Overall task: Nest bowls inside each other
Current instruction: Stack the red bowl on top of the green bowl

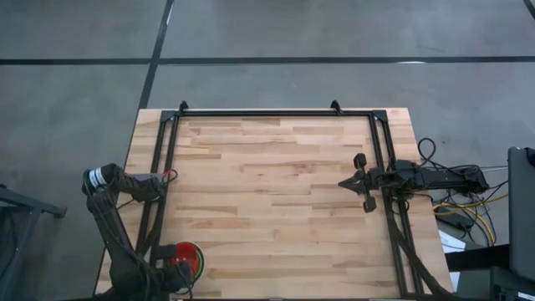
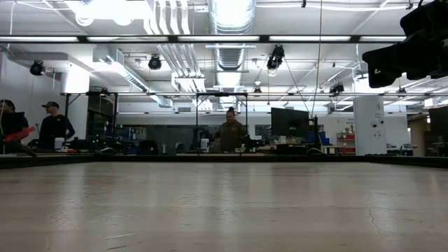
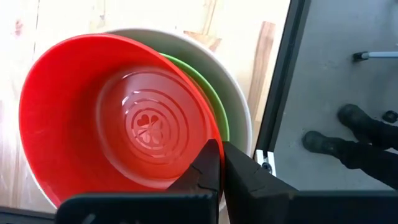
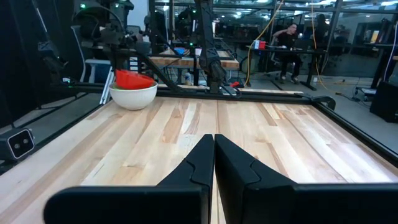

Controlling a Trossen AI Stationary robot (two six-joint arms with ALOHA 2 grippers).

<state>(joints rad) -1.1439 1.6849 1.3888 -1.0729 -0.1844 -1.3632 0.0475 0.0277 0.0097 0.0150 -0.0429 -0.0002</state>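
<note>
Seen from above: a stack of bowls (image 1: 189,257) at the near left corner of the wooden table (image 1: 276,192), right by the black frame rail (image 1: 164,184); left gripper (image 1: 177,276) directly at it; right gripper (image 1: 361,183) well apart, parked low over the table's right side, fingers pressed together on nothing.

Seen from the left wrist: red bowl (image 3: 118,121) tilted inside a green bowl (image 3: 214,106), both within the whitish-cream bowl (image 3: 239,99); left fingers drawn shut, apparently pinching the red bowl's thin rim, though the contact itself sat hidden behind the fingertips.

Judged as thin, glossy plastic: light, stiff, probably slippery, unlikely to break; best held at the rim, one finger inside and one outside; tilted bowl likely to need seating flat.

Hard to make out: only one green rim visible, any further green bowls either concealed beneath or absent, impossible to say; stack partly covered by the left arm in the overhead picture; nothing of the bowls in the table-level view, only distant people beyond the table.
</note>
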